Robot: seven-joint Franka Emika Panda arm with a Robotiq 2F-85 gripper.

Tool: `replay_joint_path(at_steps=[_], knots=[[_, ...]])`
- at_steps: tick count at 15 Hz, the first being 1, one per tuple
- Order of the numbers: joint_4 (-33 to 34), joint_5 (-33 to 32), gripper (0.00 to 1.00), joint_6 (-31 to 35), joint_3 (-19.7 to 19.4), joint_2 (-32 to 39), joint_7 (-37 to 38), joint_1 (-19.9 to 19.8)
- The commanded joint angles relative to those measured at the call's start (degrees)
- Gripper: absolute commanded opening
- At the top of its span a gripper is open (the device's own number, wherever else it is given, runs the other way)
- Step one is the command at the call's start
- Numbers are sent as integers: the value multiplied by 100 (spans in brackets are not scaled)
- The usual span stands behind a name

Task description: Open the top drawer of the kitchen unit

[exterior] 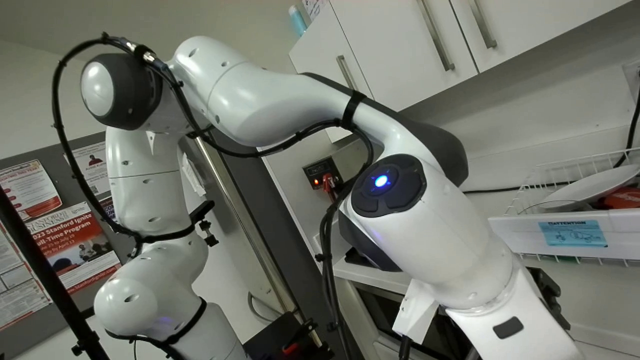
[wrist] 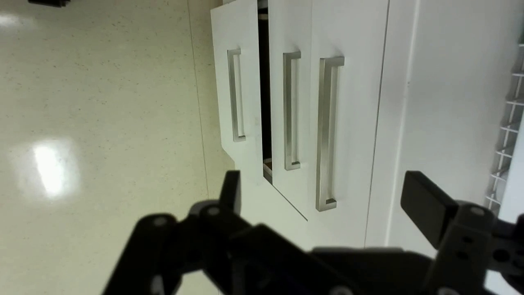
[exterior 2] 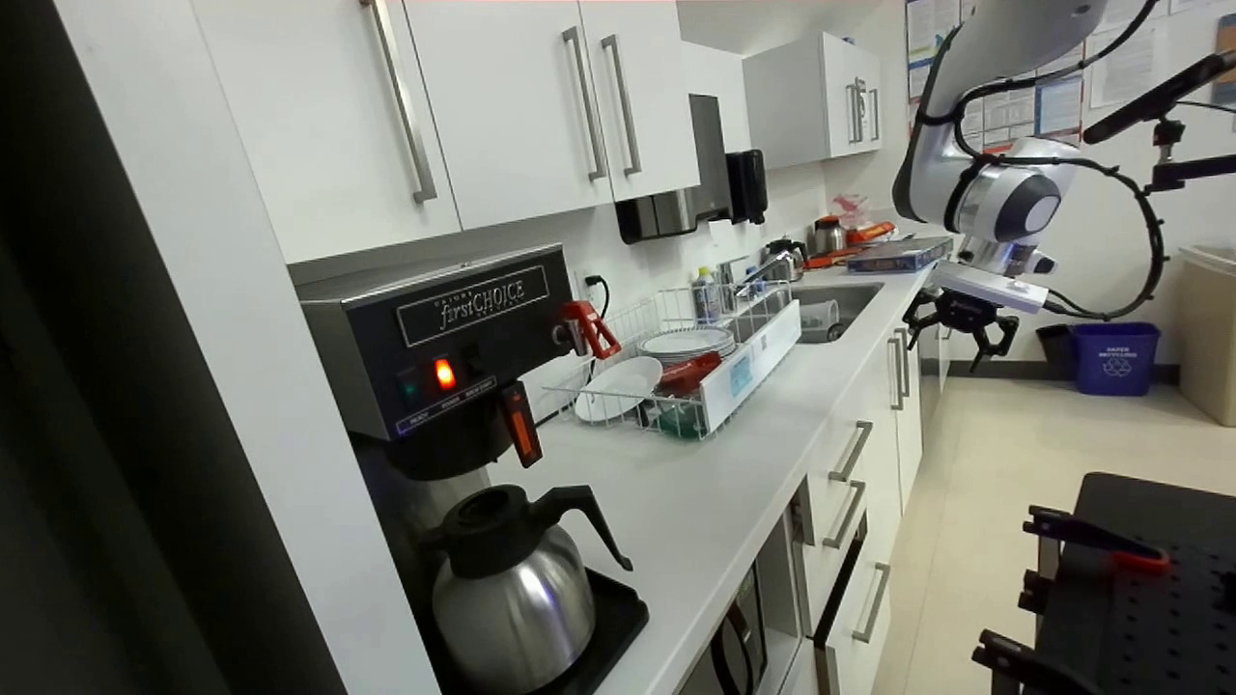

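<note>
Three steel bar handles on the kitchen unit, top drawer just under the worktop, my gripper apart from it with fingers wide, dark gap lower down too murky to read, dish rack cut off in my wrist view, arm cut off below in an exterior view.

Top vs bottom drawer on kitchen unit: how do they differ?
The top drawer sits directly below the worktop; the bottom drawer is nearest the floor.
The bottom drawer has a broad dark gap along its upper edge; the top drawer shows only a thin seam there.
In the wrist view the top drawer's handle looks longer than the bottom drawer's handle, maybe just perspective.
Both are white-fronted with metal bar handles.
</note>
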Motion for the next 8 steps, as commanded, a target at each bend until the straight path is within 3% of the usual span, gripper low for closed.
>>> replay_joint_path(at_steps=[1, 5, 8], knots=[[211, 1036, 100, 133, 351, 365, -893, -345], [778, 2934, 100, -868, 610, 1290, -2371, -1053], [1332, 3378, 100, -1951, 492, 2235, -2098, -1460]])
